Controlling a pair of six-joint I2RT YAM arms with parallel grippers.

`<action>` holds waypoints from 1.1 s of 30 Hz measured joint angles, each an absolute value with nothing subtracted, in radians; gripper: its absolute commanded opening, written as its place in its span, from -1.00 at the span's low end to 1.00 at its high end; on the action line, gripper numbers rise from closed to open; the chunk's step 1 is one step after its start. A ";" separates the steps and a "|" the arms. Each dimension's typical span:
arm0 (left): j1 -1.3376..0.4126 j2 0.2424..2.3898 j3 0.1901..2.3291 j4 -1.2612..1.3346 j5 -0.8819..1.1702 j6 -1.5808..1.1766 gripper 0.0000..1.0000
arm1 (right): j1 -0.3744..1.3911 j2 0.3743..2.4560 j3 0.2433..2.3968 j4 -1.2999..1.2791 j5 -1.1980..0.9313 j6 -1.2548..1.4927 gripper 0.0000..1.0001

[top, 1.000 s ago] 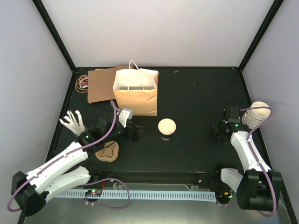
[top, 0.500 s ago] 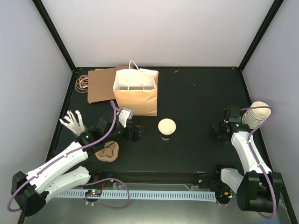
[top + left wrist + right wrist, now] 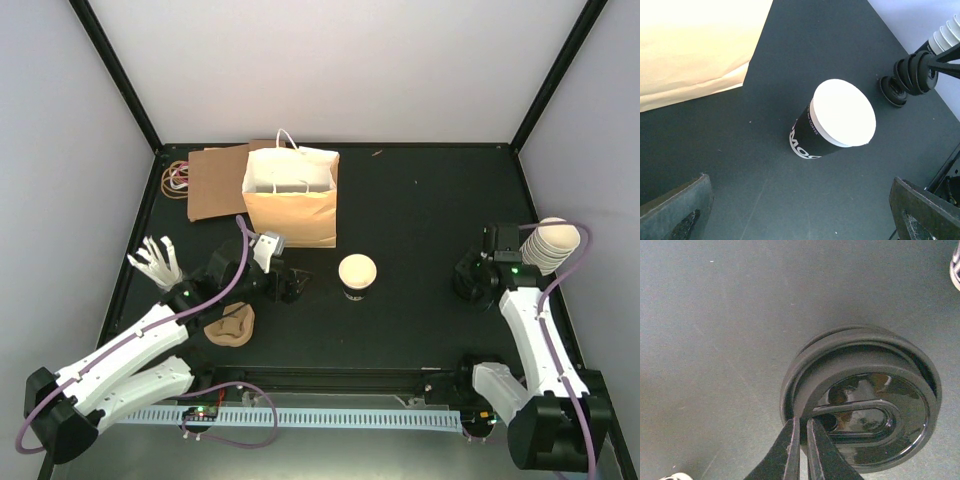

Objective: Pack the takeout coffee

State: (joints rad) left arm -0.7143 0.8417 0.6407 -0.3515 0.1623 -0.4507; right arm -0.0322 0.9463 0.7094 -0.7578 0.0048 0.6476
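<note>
One small dark cup with white lettering and a pale round top stands mid-table; it also shows in the left wrist view. No black lid is on it. My left gripper is open and empty, just left of the cup, with its fingers spread wide. A short stack of black plastic lids sits at the right. My right gripper is shut on the rim of the top black lid.
An open cream paper bag stands at the back, with flat brown cardboard and rubber bands to its left. A stack of cream cups is at the right edge. White cutlery and a tan pulp piece lie left.
My right arm has shifted slightly, still pinching the lid at the stack. The left arm and the cup have not moved.
</note>
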 measured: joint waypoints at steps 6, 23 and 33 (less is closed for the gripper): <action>-0.714 0.838 0.641 -0.350 0.162 -0.469 0.97 | 0.091 0.970 0.804 -0.809 -0.002 0.622 -0.85; -0.701 0.922 0.647 -0.350 0.173 -0.529 0.98 | 0.593 1.129 1.051 -0.936 -0.032 0.559 -0.86; -0.694 0.999 0.689 -0.346 0.214 -0.548 0.97 | 0.655 1.143 1.111 -0.996 -0.013 0.529 -0.86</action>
